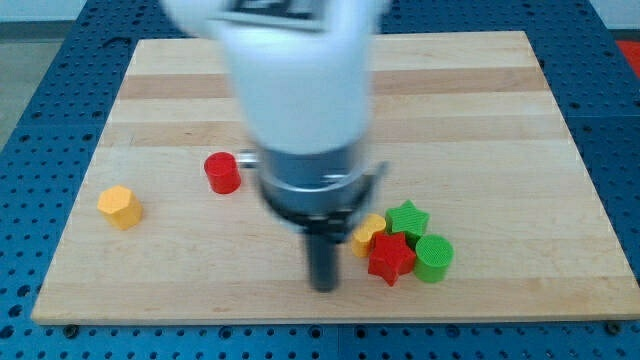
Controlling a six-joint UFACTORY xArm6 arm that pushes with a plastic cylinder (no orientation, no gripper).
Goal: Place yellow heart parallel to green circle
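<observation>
Yellow heart (366, 234) wedged in cluster, touching red star (390, 258), green star (407, 218) beside, green circle (434, 258) at cluster's right. My tip (322, 286) just left of heart; no claw, holds nothing. Heart probably light, stiff, slides easily; push on free left edge.

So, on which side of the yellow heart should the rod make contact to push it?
No gripping is possible; my tip only pushes. The yellow heart touches the red star and green star on its right, near the green circle. Its left side is free, probably the best contact.
</observation>
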